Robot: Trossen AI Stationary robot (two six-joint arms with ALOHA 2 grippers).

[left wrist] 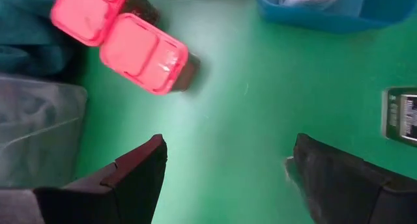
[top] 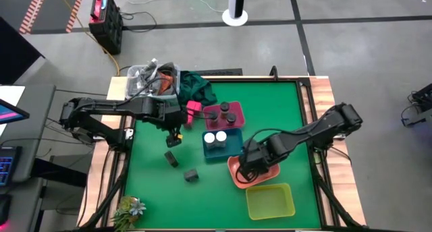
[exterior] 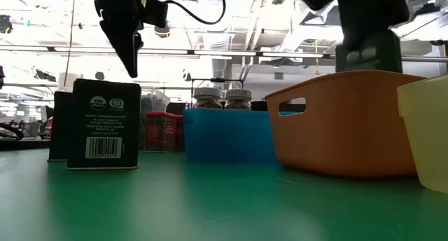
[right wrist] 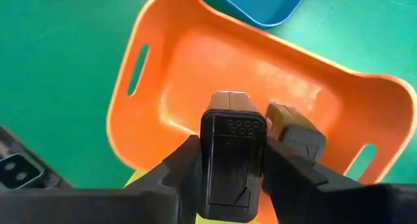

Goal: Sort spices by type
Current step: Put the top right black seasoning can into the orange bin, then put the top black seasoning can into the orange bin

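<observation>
My left gripper (top: 177, 134) hangs open and empty above the green mat, with two bright pink blocks (left wrist: 143, 51) lying on the mat ahead of it. Two dark grey boxes (top: 172, 158) (top: 192, 175) stand on the mat toward the near edge. Dark-capped jars stand in the pink tray (top: 235, 123). White-capped jars stand in the blue tray (top: 228, 153). My right gripper (right wrist: 233, 178) is shut on a dark grey box (right wrist: 233, 146) over the salmon tray (right wrist: 195, 68). Another box (right wrist: 296, 136) sits in that tray. My right gripper pinches the dark grey box by its two opposite sides (right wrist: 207, 165) between its two fingers. The fingers point down, and the box lies along them. In the low view the box (exterior: 365, 55) hangs upright, with its lower end about level with the salmon tray's rim.
A yellow-green tray (top: 270, 200) lies by the near edge, right of centre. A clear bin of clutter (top: 152, 80) and a teal cloth (top: 197, 87) sit at the far left. A small plant (top: 129, 210) is at the near left corner. Bare mat lies at the near left.
</observation>
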